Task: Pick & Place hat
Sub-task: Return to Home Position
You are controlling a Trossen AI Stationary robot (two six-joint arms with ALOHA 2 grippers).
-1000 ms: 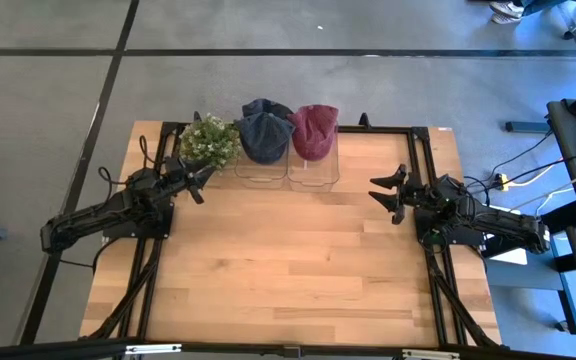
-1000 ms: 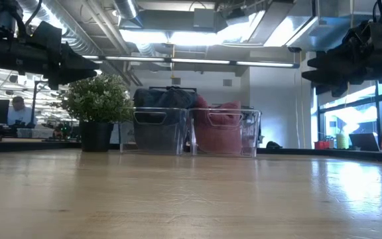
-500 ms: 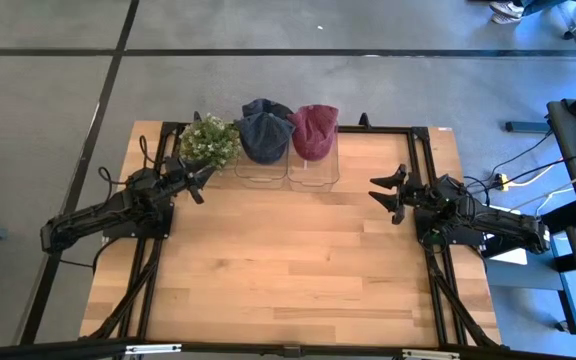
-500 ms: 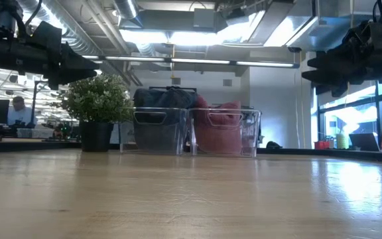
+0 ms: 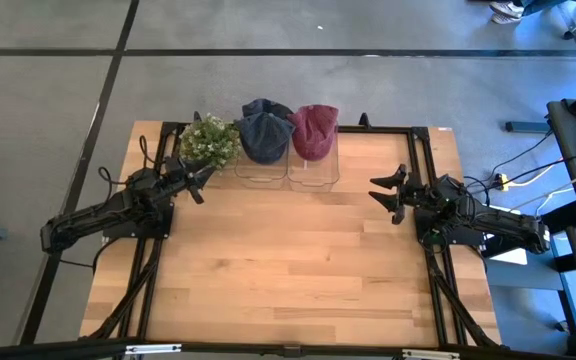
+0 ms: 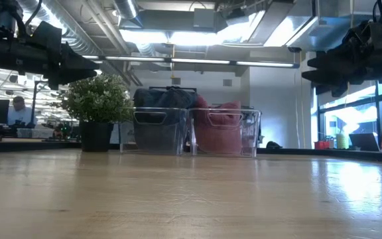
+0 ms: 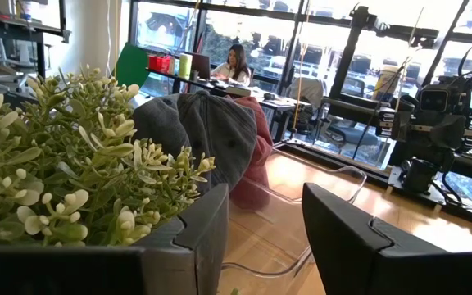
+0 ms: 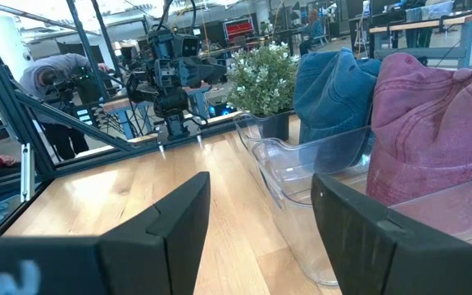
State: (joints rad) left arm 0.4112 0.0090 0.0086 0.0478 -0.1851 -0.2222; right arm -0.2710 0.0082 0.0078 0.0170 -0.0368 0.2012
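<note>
Jaws on both arms stand spread and hold nothing. The left gripper (image 5: 200, 178) hangs above the table (image 5: 288, 270) near its left edge, toward the far left corner, pointing at the potted plant (image 5: 208, 140). Its own camera shows clear space between the two dark fingers (image 7: 188, 238), with leaves just beyond them. The right gripper (image 5: 383, 192) hangs near the right edge, aimed inward across the wood, and its wrist view likewise shows a wide gap with nothing in it. Both sit well apart from the bins.

Along the far edge, at its middle, two transparent bins stand side by side, touching or nearly so. The left bin (image 5: 260, 172), just beside the plant, holds the dark caps (image 5: 266, 135), heaped above its rim. The right bin (image 5: 314, 175) holds the red cap (image 5: 314, 130), which also rides above the rim. No cap lies on the bare wood.

Judging by that, the sorting is finished and the step in hand is the retreat to rest. Each arm looks folded low over its own side already, so little seems left to do. If anything, the joints need a small settling into the parked pose, with the jaws left as they are and the left arm kept clear of the plant's leaves. Nothing more needs grasping.
</note>
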